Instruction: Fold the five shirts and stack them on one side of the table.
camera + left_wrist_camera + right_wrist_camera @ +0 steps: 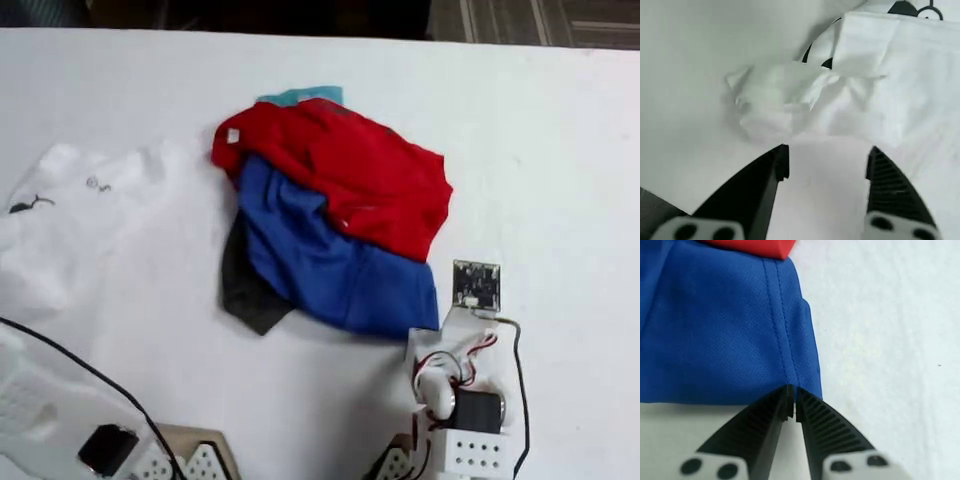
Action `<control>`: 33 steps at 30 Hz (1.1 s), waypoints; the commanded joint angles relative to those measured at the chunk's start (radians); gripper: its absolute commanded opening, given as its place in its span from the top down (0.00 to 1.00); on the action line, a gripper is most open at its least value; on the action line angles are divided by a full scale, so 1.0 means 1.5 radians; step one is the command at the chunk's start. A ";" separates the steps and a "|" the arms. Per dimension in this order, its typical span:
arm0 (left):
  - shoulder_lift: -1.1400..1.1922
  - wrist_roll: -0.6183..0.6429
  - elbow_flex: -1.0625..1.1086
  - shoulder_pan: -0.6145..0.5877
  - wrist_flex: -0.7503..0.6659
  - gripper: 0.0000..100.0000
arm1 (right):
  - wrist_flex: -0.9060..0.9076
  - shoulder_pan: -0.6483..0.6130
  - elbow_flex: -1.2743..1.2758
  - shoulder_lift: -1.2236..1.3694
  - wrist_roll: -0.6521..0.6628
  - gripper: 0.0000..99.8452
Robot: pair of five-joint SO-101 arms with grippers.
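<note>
A heap of shirts lies mid-table: a red shirt (350, 170) on top, a blue shirt (330, 260) under it, a dark grey shirt (245, 290) poking out beneath, and a teal shirt (300, 96) at the far edge. A white shirt (70, 220) is spread at the left. My left gripper (827, 162) is open just above the white shirt (865, 100), near a bunched fold. My right gripper (793, 392) is shut, its tips at the hem of the blue shirt (715, 330) near a corner; I see no cloth between the jaws.
The white table (560, 150) has free room at the right and along the far side. The right arm (460, 400) stands at the near edge beside the blue shirt's corner. A black cable (90, 375) crosses the near left.
</note>
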 commanded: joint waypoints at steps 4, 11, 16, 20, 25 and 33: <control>-0.048 0.032 -0.093 0.160 0.012 0.69 | 0.003 0.005 0.007 0.005 -0.001 0.98; -0.048 0.083 -0.022 0.461 0.012 0.68 | 0.003 0.005 0.007 0.005 -0.001 0.98; -0.041 0.187 0.014 0.684 0.008 0.65 | 0.003 0.005 0.007 0.005 -0.001 0.98; -0.027 0.282 0.046 0.795 -0.088 0.64 | 0.003 0.005 0.007 0.005 -0.001 0.98; 0.053 0.333 0.092 0.843 -0.195 0.64 | 0.003 0.005 0.007 0.005 -0.001 0.98; 0.216 0.350 0.095 0.888 -0.208 0.64 | 0.003 0.005 0.007 0.005 -0.001 0.98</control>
